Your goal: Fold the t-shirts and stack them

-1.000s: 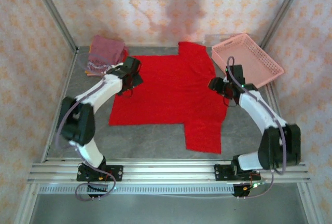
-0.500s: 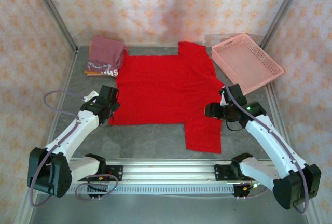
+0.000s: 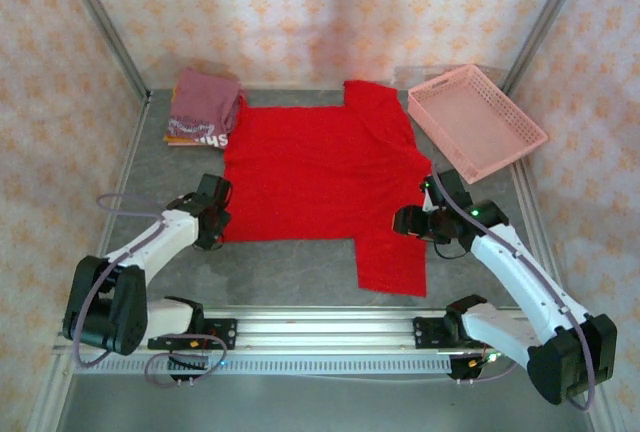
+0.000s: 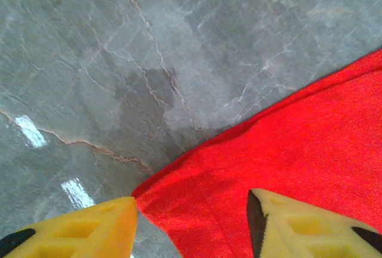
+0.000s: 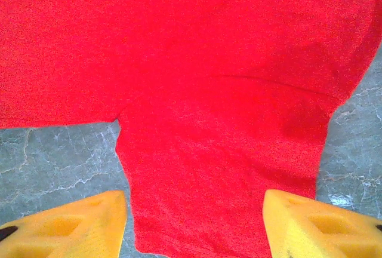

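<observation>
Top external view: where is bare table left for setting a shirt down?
Bare table runs between the red t-shirt and the near rail, left of its sleeve. Crowded: folded t-shirts far left, pink basket far right.

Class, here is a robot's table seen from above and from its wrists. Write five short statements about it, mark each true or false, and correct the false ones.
1. The red t-shirt lies spread flat on the table. True.
2. The folded shirts sit at the far left, next to the red t-shirt. True.
3. The pink basket holds a folded shirt. False: the folded shirts are on the table, outside it.
4. The left gripper is over the middle of the red t-shirt. False: it is at the shirt's near left corner.
5. The right gripper is shut. False: its jaws stand open, astride the near sleeve.
</observation>
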Robot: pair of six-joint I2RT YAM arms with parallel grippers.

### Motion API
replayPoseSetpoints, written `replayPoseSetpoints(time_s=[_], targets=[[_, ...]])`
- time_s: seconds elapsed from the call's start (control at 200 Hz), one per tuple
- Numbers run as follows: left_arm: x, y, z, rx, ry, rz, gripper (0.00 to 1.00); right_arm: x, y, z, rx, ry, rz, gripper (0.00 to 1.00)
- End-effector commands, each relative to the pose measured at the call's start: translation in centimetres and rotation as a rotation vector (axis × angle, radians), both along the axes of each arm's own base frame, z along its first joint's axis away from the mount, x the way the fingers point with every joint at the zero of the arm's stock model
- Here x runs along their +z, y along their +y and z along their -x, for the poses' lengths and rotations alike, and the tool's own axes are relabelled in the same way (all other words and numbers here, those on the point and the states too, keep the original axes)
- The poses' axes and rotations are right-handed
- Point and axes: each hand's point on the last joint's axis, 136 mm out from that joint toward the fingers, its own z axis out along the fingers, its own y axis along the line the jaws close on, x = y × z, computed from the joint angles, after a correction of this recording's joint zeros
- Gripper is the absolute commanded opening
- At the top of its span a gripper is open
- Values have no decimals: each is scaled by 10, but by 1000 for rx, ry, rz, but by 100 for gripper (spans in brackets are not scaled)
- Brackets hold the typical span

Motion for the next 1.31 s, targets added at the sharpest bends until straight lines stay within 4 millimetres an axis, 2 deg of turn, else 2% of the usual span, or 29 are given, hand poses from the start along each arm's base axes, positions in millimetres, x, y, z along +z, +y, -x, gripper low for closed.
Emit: replayPoseSetpoints(time_s=[0.0, 0.255, 0.365, 0.625, 0.771, 0.896, 0.931, 0.976, 1.121, 1.226, 1.301], targets=[[-11, -2, -3, 43, 2, 31, 50, -2, 2, 2, -3, 5, -8, 62], [-29, -4, 0, 56, 59, 43, 42, -5, 1, 3, -17, 11, -11, 62], [-31, -3, 2, 57, 73, 36, 35, -4, 1, 3, -21, 10, -9, 62], [-34, 0, 8, 61, 85, 25, 9, 0, -5, 2, -61, 7, 5, 62], [-23, 3, 13, 54, 76, 12, 0, 2, -19, 15, -138, 43, 43, 62], [-13, 5, 19, 39, 78, -3, 1, -6, -41, 38, -188, 104, 128, 62], [-12, 6, 22, 38, 86, -4, 7, -9, -45, 46, -195, 130, 148, 62], [-10, 5, 25, 38, 93, -1, 20, -12, -49, 56, -204, 167, 164, 61], [-12, 3, 31, 39, 89, 22, 34, -18, -37, 73, -169, 217, 169, 61], [-18, 1, 30, 42, 96, 30, 35, -32, -28, 83, -144, 253, 183, 61], [-22, -3, 26, 48, 92, 51, 36, -40, -18, 84, -135, 253, 175, 61]])
